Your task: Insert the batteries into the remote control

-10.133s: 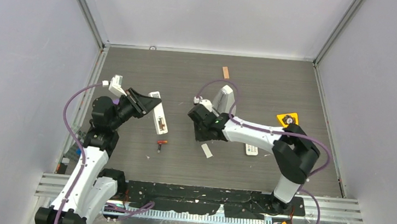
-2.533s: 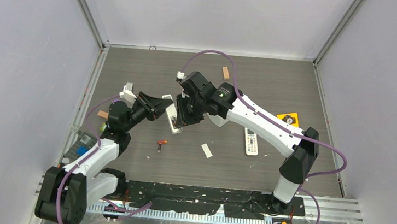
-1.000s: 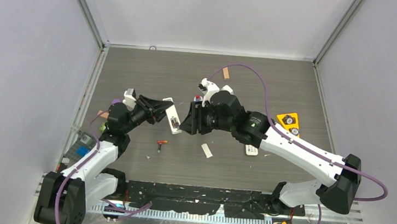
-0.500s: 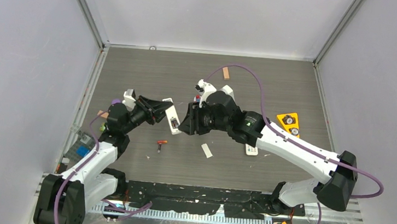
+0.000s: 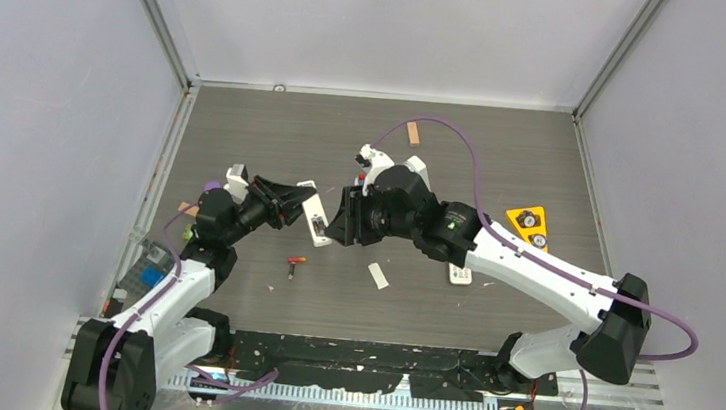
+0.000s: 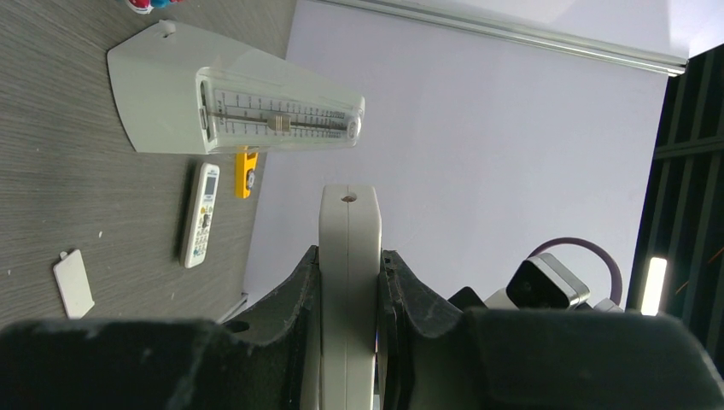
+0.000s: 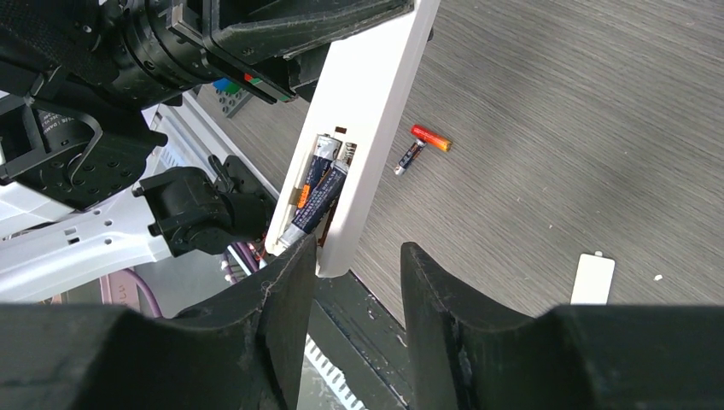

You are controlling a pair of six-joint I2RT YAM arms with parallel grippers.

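My left gripper (image 6: 348, 253) is shut on the long white remote control (image 6: 348, 256) and holds it up off the table (image 5: 315, 219). In the right wrist view the remote control (image 7: 376, 102) shows an open compartment with two batteries (image 7: 318, 184) lying in it. My right gripper (image 7: 359, 249) is open right beside the remote's lower end, its left finger close to that end, with nothing between the jaws. Two loose batteries (image 7: 423, 143) lie on the table (image 5: 294, 263). The small white cover (image 7: 592, 279) lies flat to their right (image 5: 377, 276).
A grey metronome (image 6: 239, 111) stands behind, mostly hidden by my right arm from above. A shorter white remote with buttons (image 5: 460, 273), a yellow triangular piece (image 5: 528, 220) and a small brown block (image 5: 413, 133) lie on the dark table. Grey walls close in three sides.
My right gripper has edged slightly left toward the held remote and its jaws opened wider. The left arm and remote have shifted a little and turned.
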